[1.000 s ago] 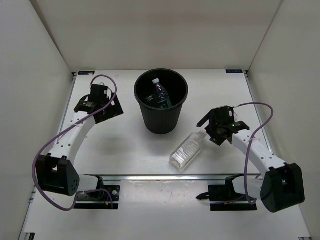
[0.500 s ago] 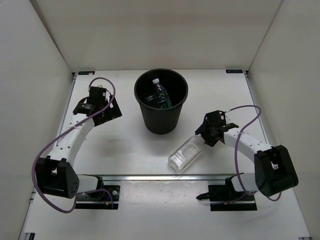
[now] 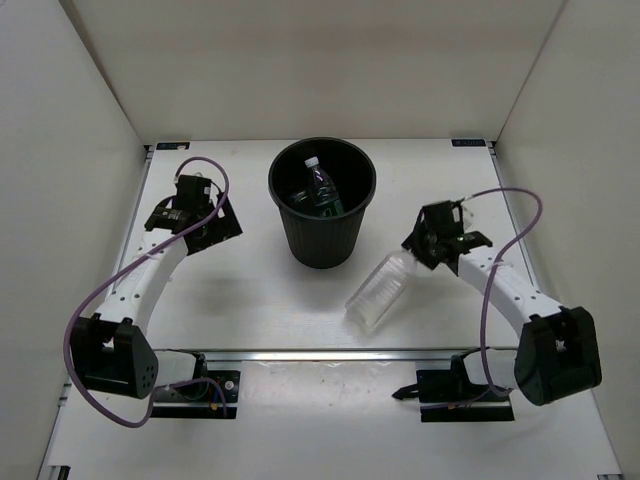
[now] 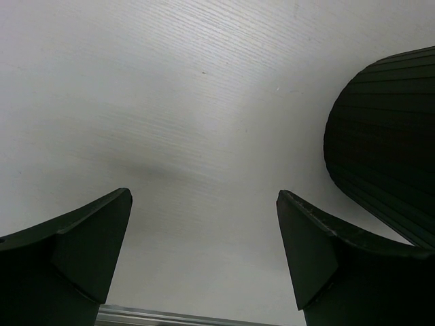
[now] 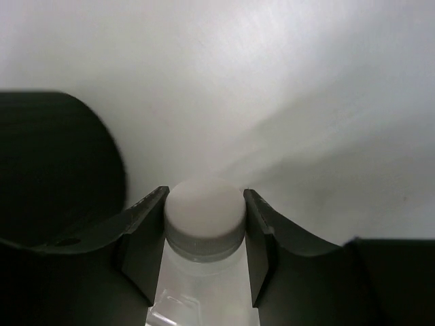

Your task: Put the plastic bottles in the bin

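**Top external view: ribbed bottle (image 3: pixel 378 292) caught at the cap, not yet in the bin (image 3: pixel 322 243)**

Top external showed the black bin standing mid-table with bottles already inside; one with a white cap and a dark label (image 3: pixel 320 186) was plain, with green plastic beside it, but how many lay there could not be counted. One large clear ribbed bottle remained outside, just to the right of the bin and apart from it; judged from that, the task was mostly done, with only this one left to carry over the rim and drop.

The right gripper (image 3: pixel 414 257) was clamped on that bottle; the right wrist view showed both fingers (image 5: pixel 144 234) pressed against the sides of the white cap (image 5: pixel 205 207). The bottle hung tilted, neck end high, its base low near the table (image 3: pixel 250 300); whether the base touched could not be told.

The left gripper (image 4: pixel 204 251) stood wide open and empty above bare table, left of the bin, whose wall showed at the edge of its wrist view.

Compared with a second before: the right jaws had then stood open beside the neck and the bottle had lain flat; now they were closed and the neck end was raised; the left arm had barely shifted.
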`<state>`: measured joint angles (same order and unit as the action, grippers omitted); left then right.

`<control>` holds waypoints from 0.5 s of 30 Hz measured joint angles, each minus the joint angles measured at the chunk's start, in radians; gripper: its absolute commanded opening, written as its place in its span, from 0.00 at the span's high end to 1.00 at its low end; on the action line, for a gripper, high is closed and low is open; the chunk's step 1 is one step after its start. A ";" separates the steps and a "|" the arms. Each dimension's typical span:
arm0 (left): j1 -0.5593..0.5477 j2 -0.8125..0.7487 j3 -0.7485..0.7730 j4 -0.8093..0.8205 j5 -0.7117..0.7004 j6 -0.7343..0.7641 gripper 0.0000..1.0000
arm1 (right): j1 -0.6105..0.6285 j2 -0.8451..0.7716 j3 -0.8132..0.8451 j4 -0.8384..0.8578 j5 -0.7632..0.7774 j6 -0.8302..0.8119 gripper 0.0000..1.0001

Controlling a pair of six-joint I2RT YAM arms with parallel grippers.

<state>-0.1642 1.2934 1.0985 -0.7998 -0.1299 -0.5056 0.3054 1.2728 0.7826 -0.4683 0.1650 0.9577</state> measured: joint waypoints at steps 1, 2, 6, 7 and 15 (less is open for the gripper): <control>0.002 0.000 0.000 0.001 0.000 0.000 0.02 | -0.016 -0.011 0.042 -0.013 0.004 -0.025 1.00; 0.005 0.000 0.000 0.004 0.002 -0.002 0.01 | -0.035 -0.022 0.093 -0.024 0.009 -0.054 1.00; 0.009 0.000 -0.013 0.026 0.011 -0.009 0.01 | -0.100 -0.032 0.372 -0.052 0.042 -0.204 1.00; 0.012 0.000 -0.021 0.031 0.015 -0.011 0.01 | -0.111 -0.028 0.472 -0.063 0.055 -0.247 0.99; 0.039 0.000 -0.034 0.044 0.016 -0.015 0.01 | -0.012 0.182 1.284 -0.060 0.206 -0.577 1.00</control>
<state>-0.1253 1.2934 1.0641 -0.7555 -0.1135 -0.5209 0.2935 1.4551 2.0663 -0.5282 0.3706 0.3809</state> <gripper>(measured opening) 0.987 0.422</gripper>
